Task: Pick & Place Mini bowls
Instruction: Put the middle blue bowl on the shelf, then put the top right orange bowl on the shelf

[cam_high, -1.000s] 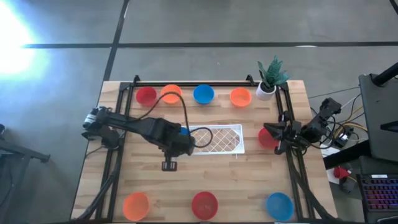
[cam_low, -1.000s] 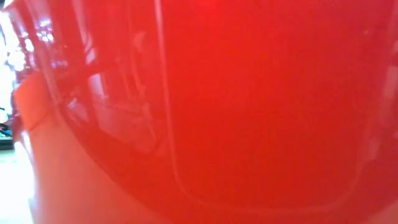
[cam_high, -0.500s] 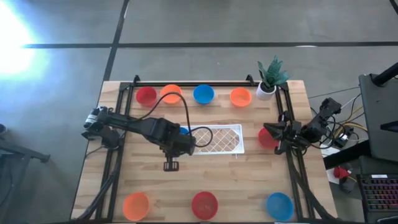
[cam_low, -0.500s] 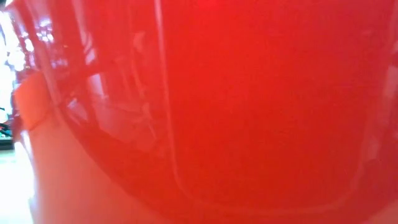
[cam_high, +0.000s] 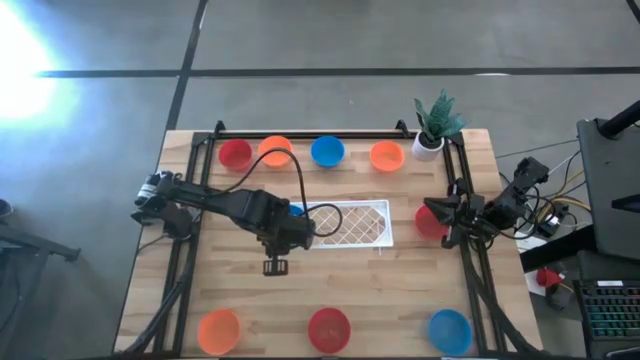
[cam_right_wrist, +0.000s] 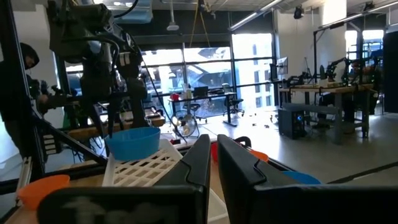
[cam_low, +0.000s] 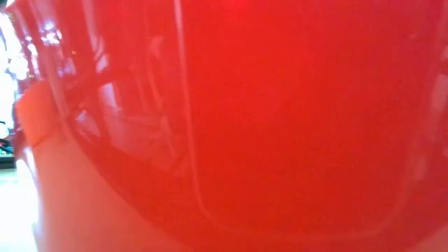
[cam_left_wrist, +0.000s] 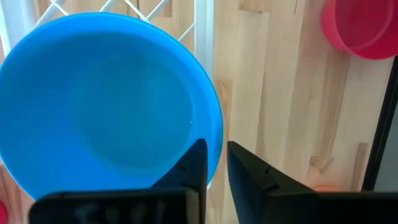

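Note:
My left gripper (cam_high: 296, 222) is opening at the rim of a blue mini bowl (cam_left_wrist: 106, 99) over the left end of the white lattice tray (cam_high: 355, 222). The bowl also shows in the right wrist view (cam_right_wrist: 132, 142), level at the tray's end; I cannot tell whether it rests there. My right gripper (cam_right_wrist: 212, 155) is shut at the table's right side (cam_high: 441, 218), beside a red bowl (cam_high: 426, 224). Other bowls stand on the table: red (cam_high: 235, 153), orange (cam_high: 275, 150), blue (cam_high: 327, 151) and orange (cam_high: 386, 155) along the far edge. My left gripper straddles the blue bowl's rim (cam_left_wrist: 214, 134), one finger (cam_left_wrist: 198, 163) inside the bowl and the other outside it. The fingers come from above, pointing down. The bowl stays level, its open side up, over the tray's left end.
An orange bowl (cam_high: 218, 328), a red bowl (cam_high: 328, 328) and a blue bowl (cam_high: 449, 330) stand along the near edge. The red one fills the low view (cam_low: 266, 126). A small potted plant (cam_high: 432, 125) stands at the far right corner. A person shows in the room beyond the table (cam_right_wrist: 28, 74).

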